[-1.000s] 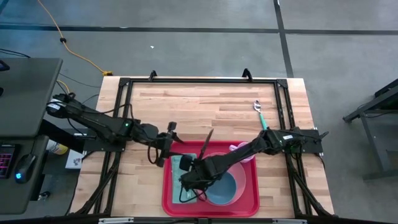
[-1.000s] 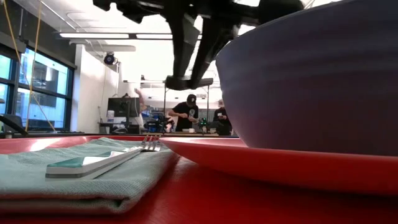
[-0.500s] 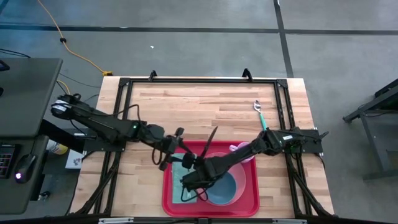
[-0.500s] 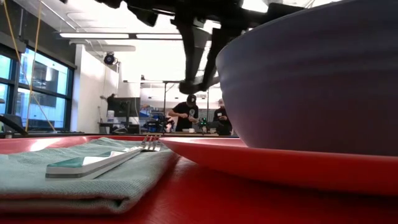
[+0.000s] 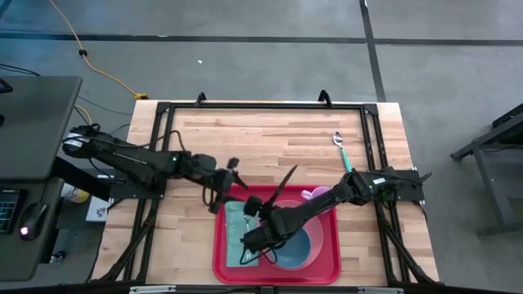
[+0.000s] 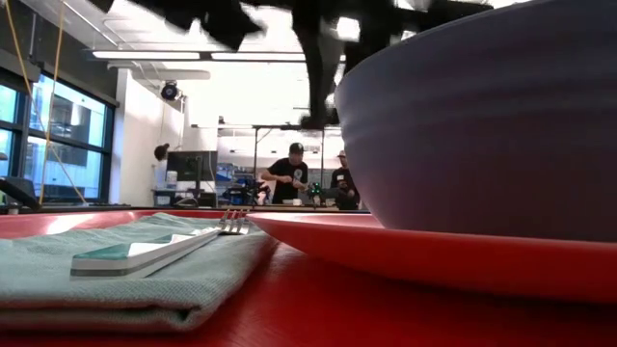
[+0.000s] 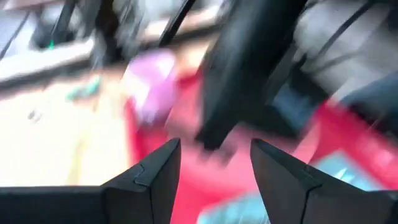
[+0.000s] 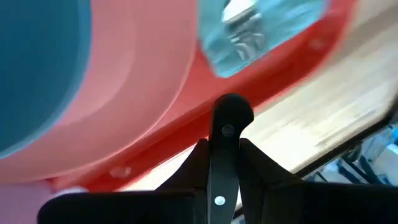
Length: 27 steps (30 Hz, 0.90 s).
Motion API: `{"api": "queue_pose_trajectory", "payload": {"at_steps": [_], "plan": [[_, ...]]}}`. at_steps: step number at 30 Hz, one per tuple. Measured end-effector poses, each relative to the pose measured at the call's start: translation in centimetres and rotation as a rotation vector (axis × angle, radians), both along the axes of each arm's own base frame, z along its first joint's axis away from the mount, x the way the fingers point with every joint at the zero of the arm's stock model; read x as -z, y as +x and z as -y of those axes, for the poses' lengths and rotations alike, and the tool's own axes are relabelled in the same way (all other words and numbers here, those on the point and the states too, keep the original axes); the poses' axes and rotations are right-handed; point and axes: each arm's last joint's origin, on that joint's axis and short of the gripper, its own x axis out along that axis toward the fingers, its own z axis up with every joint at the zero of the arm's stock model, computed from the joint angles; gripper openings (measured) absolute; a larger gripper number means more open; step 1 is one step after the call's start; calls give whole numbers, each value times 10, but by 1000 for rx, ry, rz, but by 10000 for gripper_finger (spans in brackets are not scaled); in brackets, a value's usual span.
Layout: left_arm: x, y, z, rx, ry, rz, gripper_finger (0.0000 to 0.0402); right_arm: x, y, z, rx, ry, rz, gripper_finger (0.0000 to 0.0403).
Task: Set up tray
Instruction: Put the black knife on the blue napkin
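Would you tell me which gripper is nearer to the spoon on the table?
Right. The left gripper hovers near the tray's far left corner, well across the table from the spoon. The right gripper is over the tray, a little nearer.

L wrist view blurred; bowl (image 6: 492, 125) cut off at low-view edge.

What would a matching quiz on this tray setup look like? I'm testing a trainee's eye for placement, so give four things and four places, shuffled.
Things:
1. fork
2. blue bowl
3. spoon
4. dark utensil

Places:
A. on the bare wooden table, outside the red tray
B. on the pink plate
C. on the folded green cloth
D. gripped by the right end effector

Pairs: 1-C, 2-B, 3-A, 4-D
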Motion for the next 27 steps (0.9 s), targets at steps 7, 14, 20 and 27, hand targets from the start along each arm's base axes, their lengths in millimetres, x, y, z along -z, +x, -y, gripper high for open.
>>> {"api": "queue_pose_trajectory", "payload": {"at_steps": [7, 14, 20, 27], "plan": [[-4, -9, -30, -109, 30, -40, 225, -58, -15, -3, -29, 39, 199, 28], [-18, -3, -35, 83, -46, 125, 225, -65, -13, -7, -54, 113, 246, 28], [-22, -3, -33, 151, -78, 155, 225, -61, -11, -9, -73, 102, 248, 28], [-13, 6, -32, 175, -160, 120, 225, -61, -11, -8, -87, 76, 244, 28]]}}
